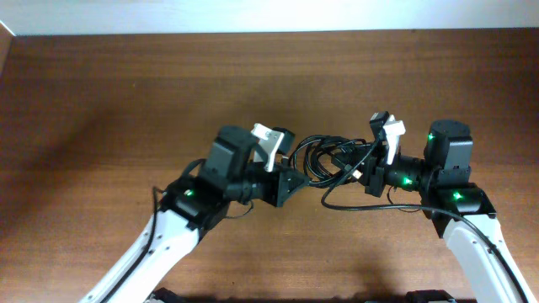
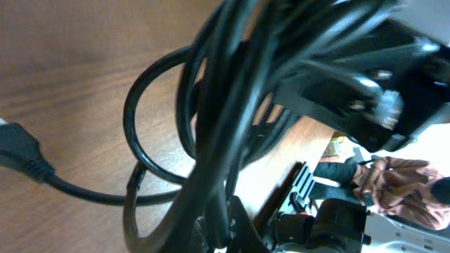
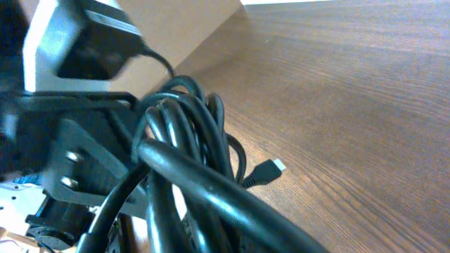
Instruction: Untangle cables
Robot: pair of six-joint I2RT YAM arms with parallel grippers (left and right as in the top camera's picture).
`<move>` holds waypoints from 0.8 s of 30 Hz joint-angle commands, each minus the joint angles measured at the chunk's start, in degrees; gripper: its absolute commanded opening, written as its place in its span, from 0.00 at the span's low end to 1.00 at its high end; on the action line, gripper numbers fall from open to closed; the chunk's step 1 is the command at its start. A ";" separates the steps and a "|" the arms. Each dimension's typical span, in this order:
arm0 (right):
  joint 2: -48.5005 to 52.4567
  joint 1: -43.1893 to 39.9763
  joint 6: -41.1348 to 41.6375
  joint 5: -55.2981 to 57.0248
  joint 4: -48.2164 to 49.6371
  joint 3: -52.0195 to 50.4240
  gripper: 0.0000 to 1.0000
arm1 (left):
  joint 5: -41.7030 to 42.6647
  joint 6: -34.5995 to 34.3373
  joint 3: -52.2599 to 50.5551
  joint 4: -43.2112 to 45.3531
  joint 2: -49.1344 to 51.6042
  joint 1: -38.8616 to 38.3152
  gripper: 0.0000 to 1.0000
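The cables [image 1: 324, 160] hang as one tangled black coil between my two grippers, above the middle of the wooden table. My left gripper [image 1: 290, 175] holds the coil's left side, shut on strands. My right gripper [image 1: 364, 165] holds the right side, shut on strands. One loose cord [image 1: 362, 204] trails down toward the right arm. In the left wrist view the loops [image 2: 165, 140] fill the frame, a black plug [image 2: 21, 158] lies at the left, and my jaws [image 2: 225, 235] pinch the strands. In the right wrist view thick loops [image 3: 190, 169] hide my fingers; a metal-tipped plug [image 3: 271, 171] hangs above the wood.
The brown wooden table [image 1: 101, 101] stretches to both sides and toward the far edge, where a pale wall strip [image 1: 253, 13] begins. The two arms' bodies [image 1: 194, 198] [image 1: 450, 181] stand far apart near the front.
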 commanded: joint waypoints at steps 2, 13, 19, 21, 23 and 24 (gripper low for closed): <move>-0.33 -0.26 -0.50 -0.59 0.50 0.20 0.04 | -0.35 6.51 0.24 -1.95 -6.91 2.93 0.00; -0.33 -0.26 -0.50 -0.59 0.50 0.20 0.04 | -14.10 15.32 0.24 -11.02 -11.47 4.79 0.00; -0.33 -0.26 -0.50 -0.57 0.50 0.20 0.04 | -14.23 24.70 0.24 -11.78 -11.47 4.79 0.00; -0.33 -0.28 -0.50 -0.57 0.50 0.20 0.04 | -13.81 25.97 0.24 -12.20 -11.47 4.79 0.00; -0.33 -0.26 -0.50 -0.57 0.50 0.20 0.04 | -13.79 26.86 0.24 -12.85 -11.47 4.79 0.00; -0.33 -0.26 -0.50 -0.57 0.50 0.20 0.04 | -13.79 28.41 0.24 -13.57 -11.47 4.79 0.00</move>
